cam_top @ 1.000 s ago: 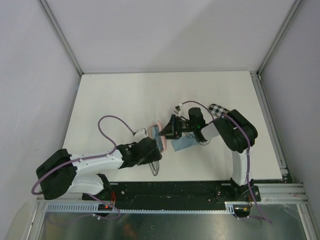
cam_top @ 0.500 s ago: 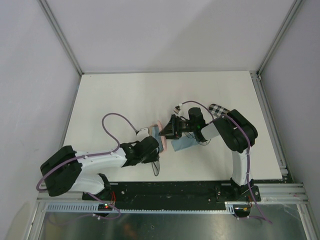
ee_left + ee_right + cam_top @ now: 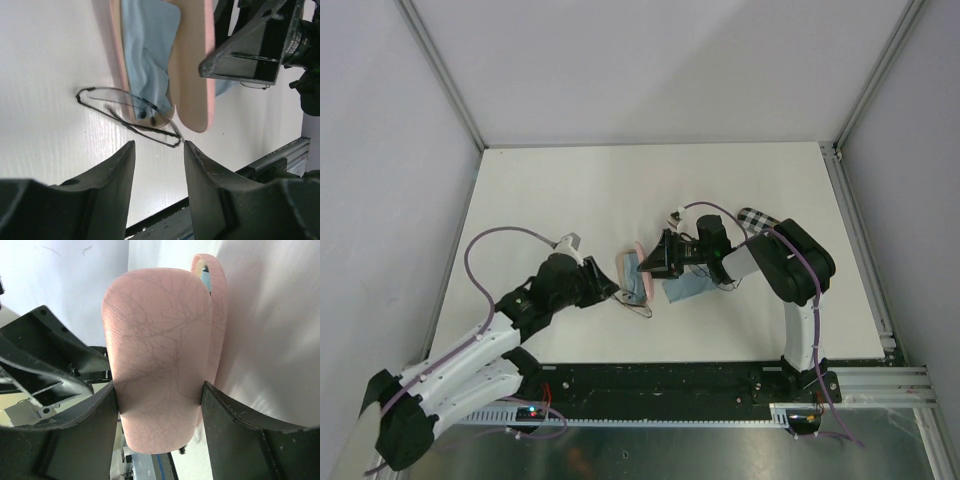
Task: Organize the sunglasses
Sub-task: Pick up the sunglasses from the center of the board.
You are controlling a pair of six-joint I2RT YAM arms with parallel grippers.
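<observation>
The left arm has drawn back to its own side from a second ago, and the left gripper (image 3: 159, 150) now hangs over the worktop (image 3: 45, 60) with its jaws apart and nothing between them. The dark wire sunglasses (image 3: 131, 116) no longer lie nearer the front rail (image 3: 280, 160). They are in mid-air just ahead of that gripper, still moving – in the view they only pass in front of the lower rim of the pink glasses case (image 3: 192, 75), with the blue cloth (image 3: 145, 40) inside it. The right gripper (image 3: 160, 395) clamps the case's raised lid and props it open.

So this pair is not in the case yet – it probably needs to go fully into the shell before the lid can come down. The rail is close on the near side, and the right arm crowds the far side of the case. The free room is on the left.
</observation>
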